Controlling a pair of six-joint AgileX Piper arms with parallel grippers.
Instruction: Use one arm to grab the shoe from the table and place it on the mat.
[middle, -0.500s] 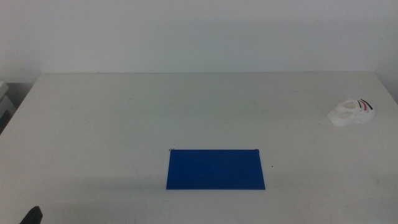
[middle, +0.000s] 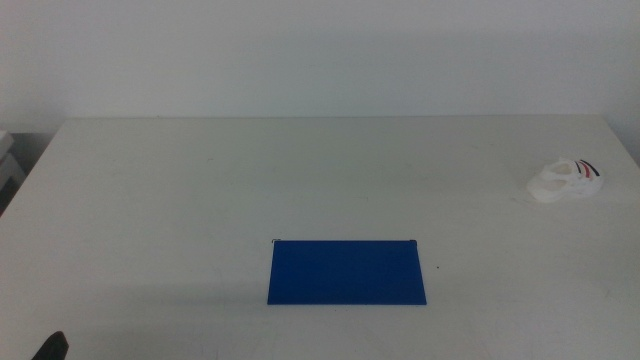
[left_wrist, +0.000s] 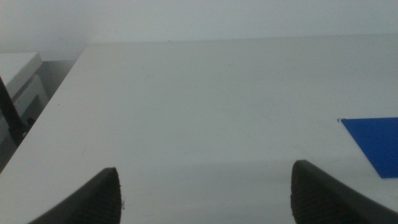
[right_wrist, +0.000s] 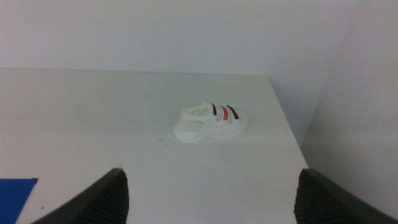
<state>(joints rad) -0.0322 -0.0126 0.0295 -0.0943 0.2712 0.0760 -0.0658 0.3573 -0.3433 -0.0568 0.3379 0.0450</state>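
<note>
1. The small white sandal-like shoe (middle: 567, 182) w/ a thick white sole sits far out on the right side of the big plain off-white table (middle: 200, 200), close to the right edge. Nothing touches it.
2. It has three straps over the top: two black, one red. The right wrist view shows them well, and the shoe (right_wrist: 211, 123) lies on its sole, not tipped.
3. I think it's light and a bit squishy, like foam or rubber. The sole looks stiffer than the straps. It prob. won't break if it drops.
4. Best spot to grab, I guess: across the thick sole, one jaw on each long side, near the middle. The thin straps could bend or slip out.
5. The sole looks smooth, so it may slide on the table if pushed from one side only.
6. The flat thin dark blue rectangle mat (middle: 347, 271) lies near the front middle of the table, well apart from the shoe. Nothing is on it yet.
7. The right gripper (right_wrist: 211, 208) points at the shoe, not near it yet. Its two dark jaws are spread wide and hold nothing.
8. The left gripper (left_wrist: 205, 202) waits at the front left w/ jaws wide apart too, and holds nothing. A corner of the mat (left_wrist: 376, 143) shows beside it.
9. The right arm is the closer one, so it should prob. do the job.
</note>
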